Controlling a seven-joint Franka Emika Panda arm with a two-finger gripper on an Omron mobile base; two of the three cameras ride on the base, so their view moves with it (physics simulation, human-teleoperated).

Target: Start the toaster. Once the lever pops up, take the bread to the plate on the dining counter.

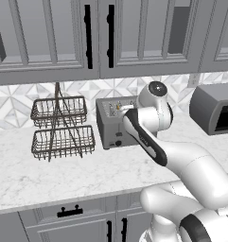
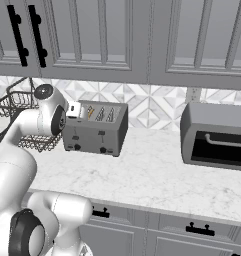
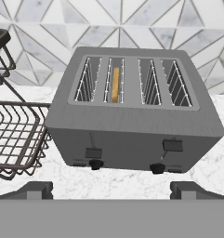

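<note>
A two-tier wire basket [image 1: 62, 127] and grey dark-windowed appliance [image 2: 217, 136] stand on the counter [image 2: 157, 175].

The white marble counter [image 2: 157, 175] carries the toaster [image 2: 95, 128], a wire basket rack [image 1: 62, 127] and a grey oven [image 2: 217, 136].

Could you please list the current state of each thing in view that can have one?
toaster: upright on the counter, the two front levers at different heights, the left one lower.
bread: standing in the second slot from the left, seen from the front.
gripper: open, in front of the toaster, holding nothing.
wire basket rack: upright, left of the toaster, both tiers empty.
upper cabinets: doors closed.
</note>
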